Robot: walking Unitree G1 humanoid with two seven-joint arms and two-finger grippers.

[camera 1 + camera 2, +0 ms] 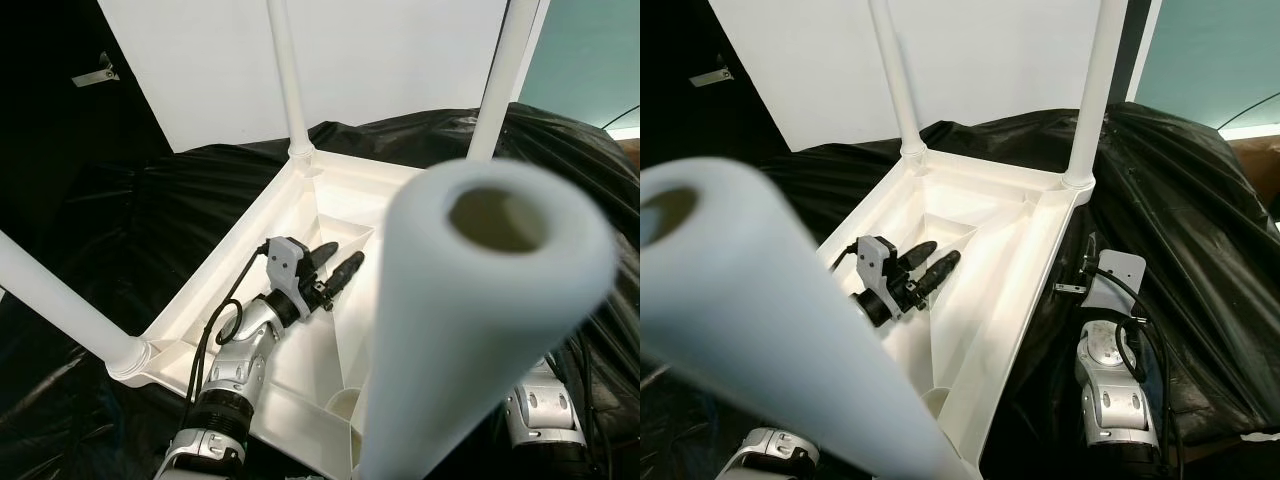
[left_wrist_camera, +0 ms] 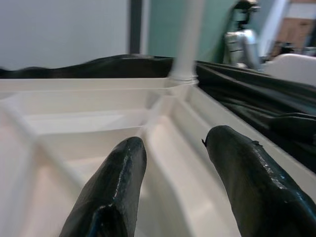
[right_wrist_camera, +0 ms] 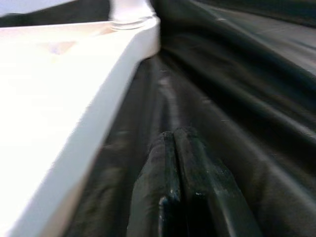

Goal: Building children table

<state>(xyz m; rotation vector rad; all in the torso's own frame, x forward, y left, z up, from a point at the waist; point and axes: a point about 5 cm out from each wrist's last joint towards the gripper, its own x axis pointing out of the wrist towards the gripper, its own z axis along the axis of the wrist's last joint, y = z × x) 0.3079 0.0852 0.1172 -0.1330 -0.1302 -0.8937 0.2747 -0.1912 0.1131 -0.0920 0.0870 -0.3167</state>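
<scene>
Left gripper (image 1: pixel 338 268), fingers spread, hovers inside upturned white table (image 1: pixel 250 225); right gripper (image 3: pixel 183 148) pressed closed beside it.

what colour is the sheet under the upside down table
Black and glossy; the sheet under the white table shows best in the right eye view.

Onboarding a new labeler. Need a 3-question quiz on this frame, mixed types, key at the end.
1. True or false: the table lies upside down on the black sheet, legs pointing up.
2. Where is the left gripper? A) inside the table's underside, fingers apart B) clamped on a leg C) on the sheet
3. Fill in: the right gripper sits beside the table over the sheet, fingers ____.

Key: 1 true; 2 A; 3 shut
</scene>
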